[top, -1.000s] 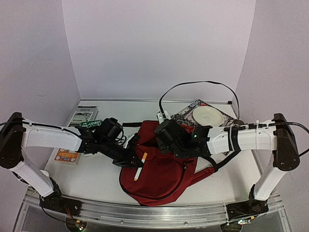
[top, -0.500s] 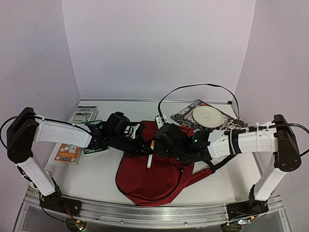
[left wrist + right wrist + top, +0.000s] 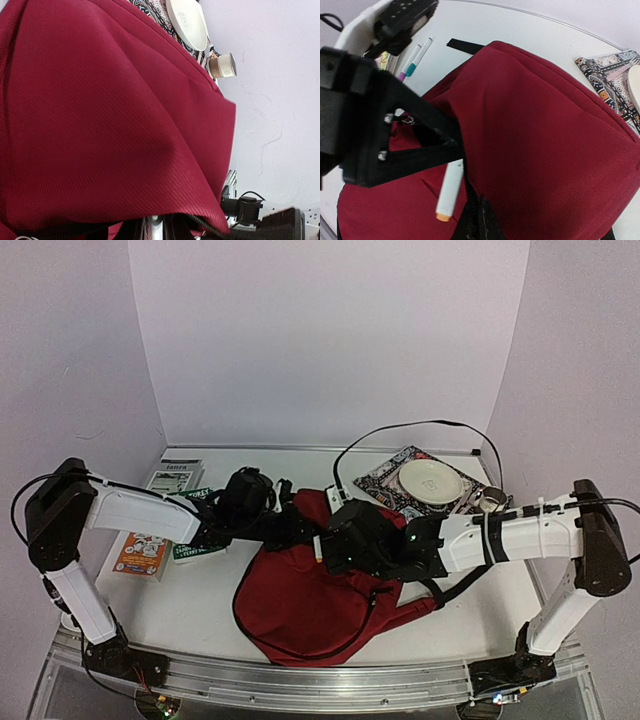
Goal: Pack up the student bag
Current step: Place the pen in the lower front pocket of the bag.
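Both claws crowded at the student bag (image 3: 300,610) edge (left claw (image 3: 155,227) around a marker (image 3: 449,192), right claw (image 3: 476,220) pinching fabric)

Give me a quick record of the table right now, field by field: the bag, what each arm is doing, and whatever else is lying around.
bag: student bag, dark red, mid-table, top edge lifted
left end effector: at the bag's opening, closed on a white marker with an orange end
right end effector: appears clamped on the bag's zipper edge, holding it up
marker status: at the opening, not fully in
back right: white plate on a patterned placemat, cup beside
left side: booklets, two pens
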Tool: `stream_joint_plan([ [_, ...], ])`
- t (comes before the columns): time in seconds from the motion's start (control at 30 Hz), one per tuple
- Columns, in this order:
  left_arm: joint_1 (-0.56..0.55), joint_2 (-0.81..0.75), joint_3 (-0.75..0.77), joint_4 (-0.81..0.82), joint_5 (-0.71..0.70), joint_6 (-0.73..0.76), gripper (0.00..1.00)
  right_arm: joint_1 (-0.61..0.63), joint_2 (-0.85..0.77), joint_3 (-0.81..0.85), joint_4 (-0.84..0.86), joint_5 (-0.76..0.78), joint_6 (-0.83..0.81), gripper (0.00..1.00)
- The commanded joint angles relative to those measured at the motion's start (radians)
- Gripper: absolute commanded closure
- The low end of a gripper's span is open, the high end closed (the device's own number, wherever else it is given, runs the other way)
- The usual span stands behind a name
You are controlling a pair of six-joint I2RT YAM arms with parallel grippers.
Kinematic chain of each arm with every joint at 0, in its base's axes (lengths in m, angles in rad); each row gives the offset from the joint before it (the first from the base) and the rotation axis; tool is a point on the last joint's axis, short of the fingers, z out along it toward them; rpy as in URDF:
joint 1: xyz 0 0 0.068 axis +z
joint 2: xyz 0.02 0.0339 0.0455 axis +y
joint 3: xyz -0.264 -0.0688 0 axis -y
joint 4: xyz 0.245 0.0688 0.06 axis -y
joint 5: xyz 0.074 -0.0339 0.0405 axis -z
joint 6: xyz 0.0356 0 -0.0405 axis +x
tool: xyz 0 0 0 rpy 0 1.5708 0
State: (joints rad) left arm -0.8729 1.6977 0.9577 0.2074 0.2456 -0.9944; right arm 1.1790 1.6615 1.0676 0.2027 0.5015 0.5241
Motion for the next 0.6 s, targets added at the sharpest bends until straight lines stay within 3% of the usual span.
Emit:
stream_joint_plan([
  [0.0,0.012,0.050,0.086,0.122,-0.102,-0.070,1.00,0.021,-0.035,0.029,0.004,-0.148,0.036,1.00],
  [0.17,0.012,0.077,0.122,0.164,-0.129,-0.109,0.99,0.022,-0.026,0.032,0.004,-0.192,0.049,1.00],
  [0.33,0.006,0.130,0.134,0.209,-0.074,-0.145,0.95,0.022,-0.045,0.005,0.004,-0.104,0.057,1.00],
  [0.57,-0.014,0.142,0.115,0.216,-0.019,-0.113,0.67,0.022,-0.079,-0.035,0.004,0.045,0.057,1.00],
])
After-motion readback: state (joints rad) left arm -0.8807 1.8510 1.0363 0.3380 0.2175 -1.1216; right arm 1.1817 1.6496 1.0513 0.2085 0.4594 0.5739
